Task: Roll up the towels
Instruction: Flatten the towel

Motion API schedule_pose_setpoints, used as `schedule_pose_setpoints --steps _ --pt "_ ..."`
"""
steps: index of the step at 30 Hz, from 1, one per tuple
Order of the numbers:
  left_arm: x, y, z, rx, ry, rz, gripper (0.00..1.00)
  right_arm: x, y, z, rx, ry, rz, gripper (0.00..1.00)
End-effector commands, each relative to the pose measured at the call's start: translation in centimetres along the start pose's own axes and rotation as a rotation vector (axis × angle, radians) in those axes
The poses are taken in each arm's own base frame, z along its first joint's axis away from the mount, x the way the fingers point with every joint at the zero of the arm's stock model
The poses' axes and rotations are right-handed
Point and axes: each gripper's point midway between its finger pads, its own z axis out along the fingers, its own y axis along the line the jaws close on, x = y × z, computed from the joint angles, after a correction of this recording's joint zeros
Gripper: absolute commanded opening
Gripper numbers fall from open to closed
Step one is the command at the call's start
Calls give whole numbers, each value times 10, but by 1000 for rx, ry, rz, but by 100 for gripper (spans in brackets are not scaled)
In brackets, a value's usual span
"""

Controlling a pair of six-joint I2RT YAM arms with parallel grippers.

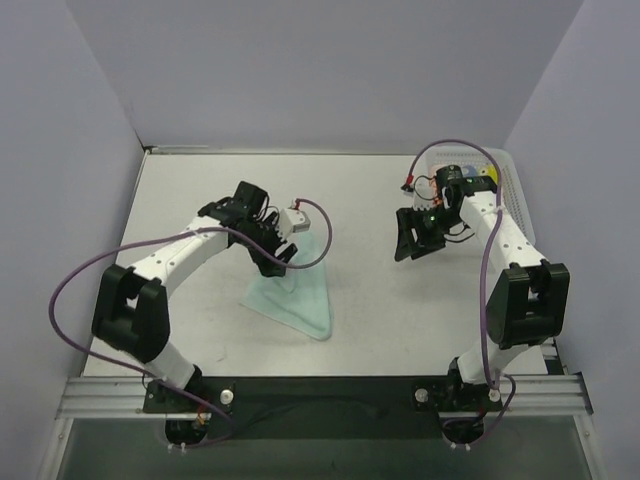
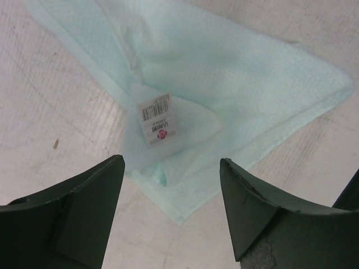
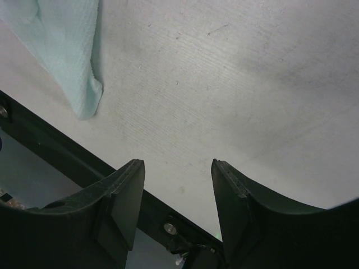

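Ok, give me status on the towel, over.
Left gripper open, over mint towel. Right gripper open, over bare table. Towel not rolled, loosely folded, tag up. Nothing in the way.

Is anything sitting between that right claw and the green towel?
No. In the top view, only bare table lies between the right gripper and the mint-green towel.

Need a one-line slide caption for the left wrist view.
Open left hand poised over the loosely folded mint-green towel, white tag facing up, on the table.
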Motion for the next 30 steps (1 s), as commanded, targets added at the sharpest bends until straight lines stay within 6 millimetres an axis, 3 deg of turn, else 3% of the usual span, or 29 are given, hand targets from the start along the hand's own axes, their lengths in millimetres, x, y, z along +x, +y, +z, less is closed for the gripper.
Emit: schedule_pose_setpoints --steps 1,5,7,9,14,17,18,20,23,26,28,30 --pt "-32 15 18 -27 -46 103 80 -1 7 -3 -14 -2 17 51" --pt "-34 18 38 -16 -16 118 80 -1 6 -7 3 -9 8 52" --pt "-36 14 44 0 -9 155 75 1 4 -7 12 -6 7 52" --pt "-32 10 45 13 11 177 55 2 3 -9 19 -11 0 52" --pt "-27 8 44 10 70 163 30 5 3 -7 19 -2 -1 52" --pt "-26 6 38 18 95 147 5 2 3 -7 15 -9 -5 52" --pt "-34 8 33 7 83 153 0 1 3 -7 13 -9 -7 51" --pt "-38 7 24 6 82 138 0 -2 3 -8 14 -17 -11 50" --pt "-59 6 1 -13 25 120 0 -7 4 -12 18 -31 -19 50" --pt "-97 5 -39 -33 -86 94 0 -11 6 -17 19 -53 -31 50" --pt "-135 3 -79 -53 -213 86 0 -15 7 -20 20 -71 -42 51" --pt "-157 -4 -108 -50 -300 79 0 -19 9 -25 23 -91 -55 55"
